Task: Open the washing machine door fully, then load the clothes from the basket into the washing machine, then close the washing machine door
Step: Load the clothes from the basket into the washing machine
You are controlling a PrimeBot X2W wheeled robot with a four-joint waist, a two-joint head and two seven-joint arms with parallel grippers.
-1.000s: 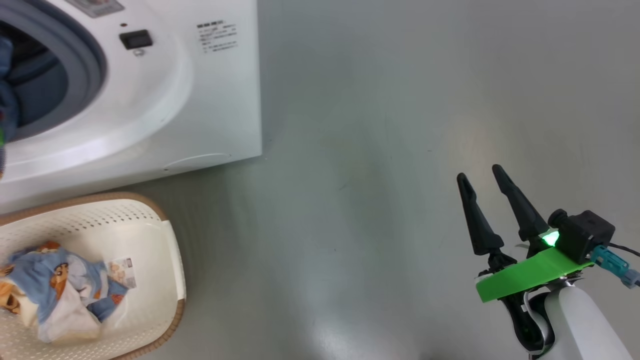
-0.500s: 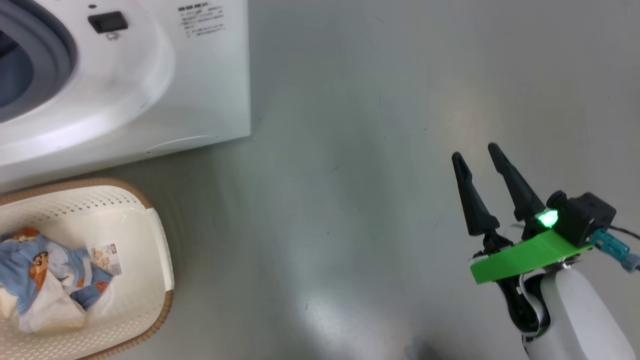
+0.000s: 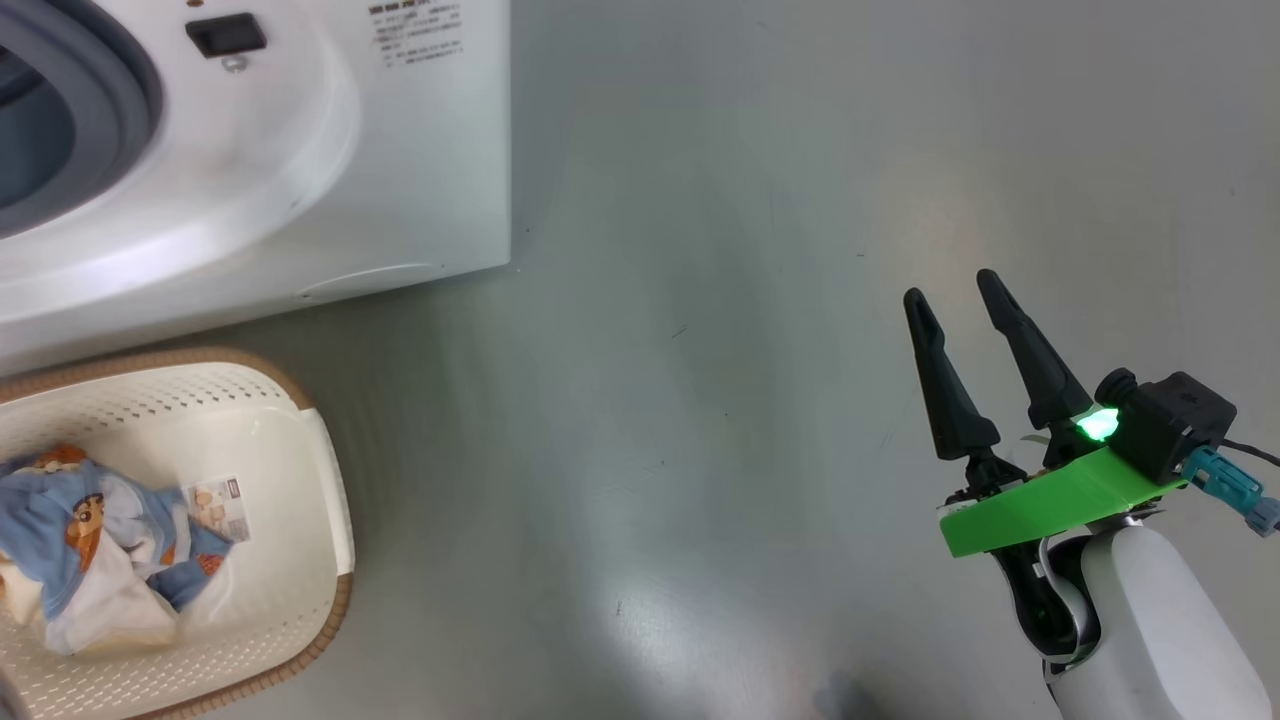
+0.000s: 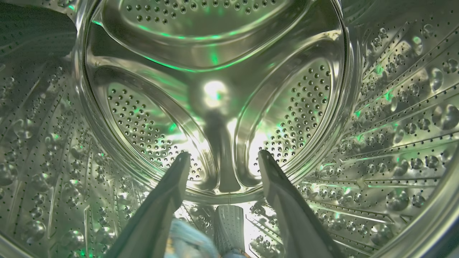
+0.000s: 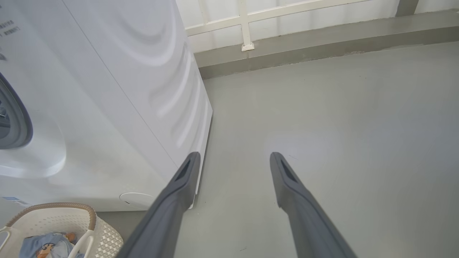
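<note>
Since a second ago my head camera has swung, so the washer (image 3: 300,150) sits further up and left in my picture. The blue cloth at its mouth has slipped past the frame's edge, and nothing on the floor (image 3: 700,400) has shifted that I can tell.

Head view: the basket (image 3: 325,480) stands on the floor just in front of the washer, with the clothes (image 3: 90,530) bunched at its left end. My right pincer (image 3: 948,287) hangs over bare floor well to the right, fingers apart and holding nothing.

Left wrist view: my left pincer (image 4: 224,154) is inside the steel drum (image 4: 394,107), fingers apart and pointing at the back wall. A blue garment (image 4: 186,240) lies low between their bases, not clamped.

Right wrist view: the spread fingers point past the washer's front corner, and the basket sits at the lower left.
</note>
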